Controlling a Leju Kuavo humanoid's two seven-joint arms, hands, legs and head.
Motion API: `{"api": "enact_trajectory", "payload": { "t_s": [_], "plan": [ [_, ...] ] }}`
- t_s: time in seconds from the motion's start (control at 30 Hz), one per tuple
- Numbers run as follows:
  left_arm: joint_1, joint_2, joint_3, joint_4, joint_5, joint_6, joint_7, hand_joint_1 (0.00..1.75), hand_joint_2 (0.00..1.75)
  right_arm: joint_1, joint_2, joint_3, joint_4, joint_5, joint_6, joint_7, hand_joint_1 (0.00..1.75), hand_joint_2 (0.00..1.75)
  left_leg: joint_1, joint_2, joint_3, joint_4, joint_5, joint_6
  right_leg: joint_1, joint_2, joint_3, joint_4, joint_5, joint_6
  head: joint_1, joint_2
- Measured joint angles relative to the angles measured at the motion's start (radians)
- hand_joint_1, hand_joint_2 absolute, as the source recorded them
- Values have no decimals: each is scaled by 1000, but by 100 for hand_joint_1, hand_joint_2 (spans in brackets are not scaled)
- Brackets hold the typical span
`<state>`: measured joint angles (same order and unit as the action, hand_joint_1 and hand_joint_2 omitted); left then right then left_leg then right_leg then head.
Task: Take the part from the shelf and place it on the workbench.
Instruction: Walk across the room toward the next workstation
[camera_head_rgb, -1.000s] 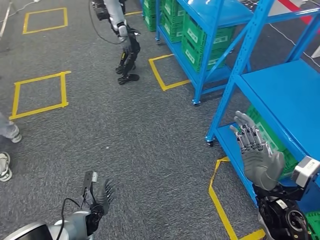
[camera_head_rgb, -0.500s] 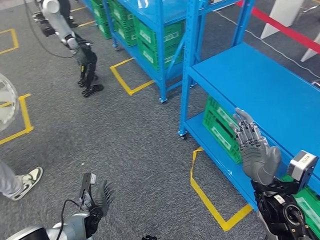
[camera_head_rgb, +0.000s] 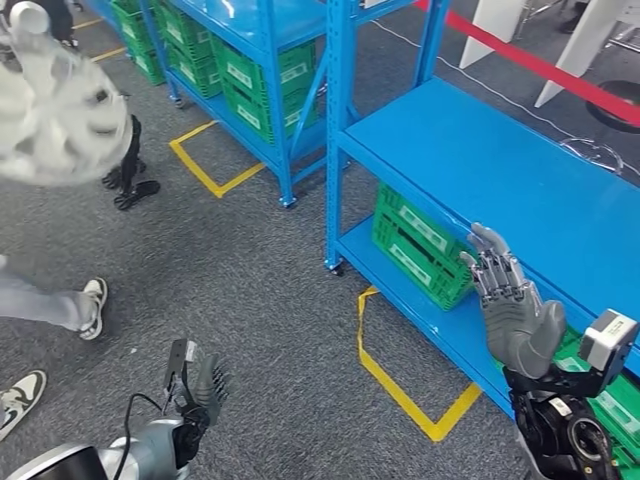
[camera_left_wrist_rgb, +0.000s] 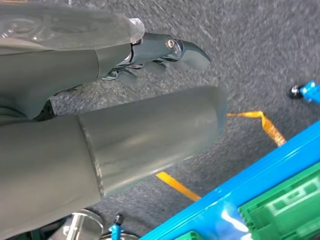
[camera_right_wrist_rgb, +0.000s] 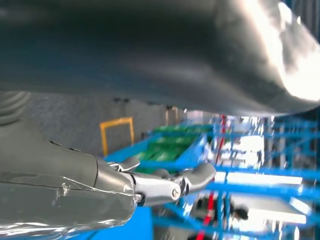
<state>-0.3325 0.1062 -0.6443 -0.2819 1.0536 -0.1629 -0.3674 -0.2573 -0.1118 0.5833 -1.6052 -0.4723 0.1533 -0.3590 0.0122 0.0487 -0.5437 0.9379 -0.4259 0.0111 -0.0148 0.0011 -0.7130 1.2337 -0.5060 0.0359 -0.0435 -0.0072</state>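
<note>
Facing blue shelf (camera_head_rgb: 483, 170) edge, right robot hand (camera_head_rgb: 513, 310) apparently empty

Near shelf (camera_head_rgb: 490, 170): right half of the head view, its top board bare.
Crate (camera_head_rgb: 419, 245): on the near shelf's bottom board, left end.
Far shelf (camera_head_rgb: 249, 25): behind, upper left; crates (camera_head_rgb: 260, 75) on its lower boards.
Floor tape outline (camera_head_rgb: 404, 385): before the near shelf's left corner.
Person's shoes (camera_head_rgb: 90, 305): floor, left edge.
</note>
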Motion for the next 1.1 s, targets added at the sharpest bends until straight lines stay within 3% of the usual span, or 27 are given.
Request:
{"api": "enact_trajectory", "payload": {
  "t_s": [0.07, 0.13, 0.17, 0.23, 0.3, 0.37, 0.43, 0.47, 0.5, 0.53, 0.6, 0.67, 0.73, 0.8, 0.87, 0.93, 0.97, 1.0, 1.03, 1.1],
  "plan": [
    [0, -1, 0, 0, 0, 0, 0, 0, 0, -1, 0, -1, 1, 0, 0, 0, 0, 0, -1, 21, 8, 0, -6, -6, 3, -36, 79, -147, 63, -5, 1, 0],
    [-1, -1, 0, 0, 0, 1, 0, 0, 0, -3, 0, -1, 2, 0, 1, -1, 0, 0, -7, 41, 13, 2, -12, -15, 12, -73, 137, -254, 89, -17, 2, 0],
    [-1, 0, 0, 0, 0, 2, 0, 0, 0, -4, 0, -1, 2, 0, 1, -1, 0, 0, -10, 51, 14, 2, -13, -19, 16, -78, 144, -269, 87, -24, 1, 0],
    [-1, -1, 0, 0, 1, 5, 0, 0, 0, -4, 0, -1, 2, 1, 1, -1, 0, 0, -11, 69, 17, 3, -17, -29, 16, -52, 144, -273, 90, -36, -1, 0],
    [-2, -3, 0, 0, 3, 6, -1, 0, 0, -8, 0, -1, 3, 2, 1, -2, 0, 0, -6, 35, 5, 40, -47, -38, 13, -29, 147, -280, 96, -48, -2, 0],
    [-1, -2, 0, 0, 4, 7, -2, 0, 0, -12, 0, 0, 4, 3, 1, -2, 0, 0, -2, -24, -51, 163, -111, -43, 11, -6, 147, -283, 100, -55, -8, 0],
    [7, 1, 0, 0, 6, 7, -2, 0, 0, -13, 1, 2, 8, 5, 2, -2, 0, 0, -2, -42, -122, 297, -156, -44, 12, 22, 145, -283, 101, -58, -13, 0],
    [10, 2, 0, 0, 6, 7, -2, 0, 0, -12, 1, 3, 10, 5, 2, -2, 0, 0, -2, -44, -138, 317, -150, -43, 12, 37, 145, -282, 101, -58, -14, 0],
    [13, 3, 0, 0, 7, 7, -2, 0, 0, -12, 1, 3, 12, 5, 2, -2, 0, 0, -2, -46, -134, 295, -124, -42, 12, 52, 145, -281, 101, -58, -15, 0],
    [13, 3, 0, 0, 7, 7, -2, 0, 0, -12, 1, 3, 14, 5, 2, -2, 0, 0, -1, -53, -110, 234, -85, -40, 12, 65, 145, -279, 101, -58, -16, 0],
    [11, 5, 0, 0, 7, 7, -2, 0, 0, -13, 1, 3, 15, 5, 2, -2, 0, 0, 4, -93, -47, 87, -19, -35, 13, 90, 143, -274, 100, -53, -18, 0],
    [11, 6, 0, 0, 7, 6, -2, 0, 0, -13, 1, 3, 17, 5, 2, -3, 0, 0, 5, -114, -18, 20, -2, -31, 13, 112, 136, -271, 100, -43, -17, 0],
    [10, 5, 0, 0, 7, 5, -3, 0, 0, -13, 1, 3, 18, 6, 2, -3, 0, 0, 3, -94, -15, 14, 0, -22, 9, 129, 129, -272, 103, -30, -16, 0],
    [6, 4, 0, 0, 7, 4, -3, 0, 0, -15, 1, 2, 20, 6, 1, -4, 0, 0, 4, -72, -11, 5, 5, -10, 9, 96, 108, -238, 81, -20, -11, 0],
    [6, 4, 0, 0, 8, 3, -5, 0, 0, -20, 1, 2, 23, 7, -2, -5, 0, 0, 2, -49, -7, 1, 5, -2, 10, 36, 54, -121, 20, -14, -2, 0],
    [10, 5, 0, 0, 9, 3, -6, 0, 0, -22, 1, 3, 28, 8, -4, -5, 0, 0, -1, -26, -7, 2, 3, 1, 7, 10, -7, 13, -34, -8, 1, 0],
    [11, 5, 0, 0, 10, 3, -6, 0, 0, -21, 2, 3, 30, 8, -7, -5, 0, 0, -2, -14, -6, 2, 2, 1, 5, 6, -19, 39, -36, -7, 1, 0],
    [12, 5, 0, 0, 10, 3, -6, 0, 0, -21, 2, 3, 32, 8, -10, -5, 0, 0, -2, -3, -4, 2, 0, 0, 4, 2, -9, 23, -19, -7, 1, 0],
    [12, 4, 0, 0, 10, 3, -6, 0, 0, -22, 2, 3, 34, 8, -13, -5, 0, 0, -2, 7, -1, 2, -3, -3, 4, -7, 22, -34, 13, -8, 2, 0],
    [12, 4, 0, 0, 10, 3, -6, 0, 0, -25, 2, 2, 36, 8, -18, -5, 0, 0, -5, 27, 6, 3, -9, -10, 12, -52, 100, -186, 69, -15, 3, 0]
  ]
}}
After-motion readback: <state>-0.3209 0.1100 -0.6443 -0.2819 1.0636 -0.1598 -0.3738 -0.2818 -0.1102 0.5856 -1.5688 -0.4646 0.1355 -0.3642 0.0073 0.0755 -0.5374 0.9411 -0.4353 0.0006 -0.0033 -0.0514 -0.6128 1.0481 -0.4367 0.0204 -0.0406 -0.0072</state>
